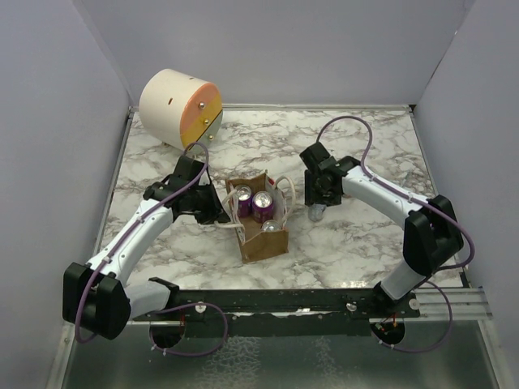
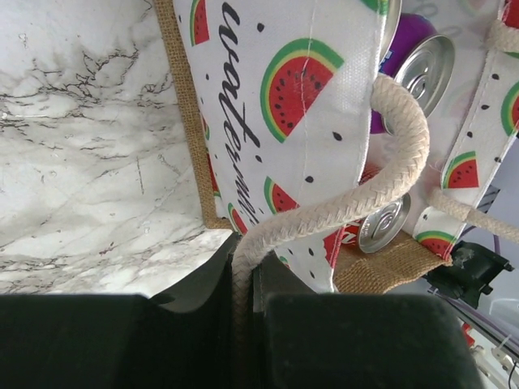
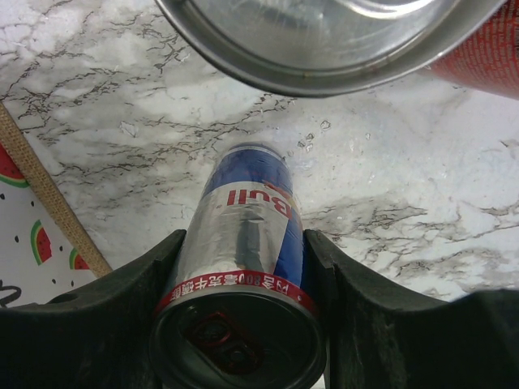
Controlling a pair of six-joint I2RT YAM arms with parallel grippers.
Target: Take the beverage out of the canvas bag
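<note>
Closest to us in the top view is the black rail (image 1: 308, 301) that carries both arm bases, at the near edge of the marble bench (image 1: 357, 235). Midway across the bench we see the canvas bag (image 1: 263, 243) standing open, with a purple can (image 1: 262, 204) and two more can tops showing inside. The left tool (image 1: 217, 212) sits at the bag's left side. The right tool (image 1: 317, 207) points down just right of the bag, apart from it, over a blue-and-silver can (image 1: 316, 215). A cream-and-orange drum (image 1: 180, 108) lies in the far left corner. From the left wrist we see the left tool pinched narrow on a white rope handle (image 2: 397, 154), which loops over the bag's watermelon-print side. The purple can and a red can (image 2: 381, 227) show inside the bag. From the right wrist we see the right tool's two fingers (image 3: 146, 292) pressed against either side of the blue-and-silver can, outside the bag. Its tab end faces the camera and its far end is down by the marble, though we cannot tell whether it touches. The bag's printed corner shows at the left edge. Another can's silver end (image 3: 324, 32) fills the top.
</note>
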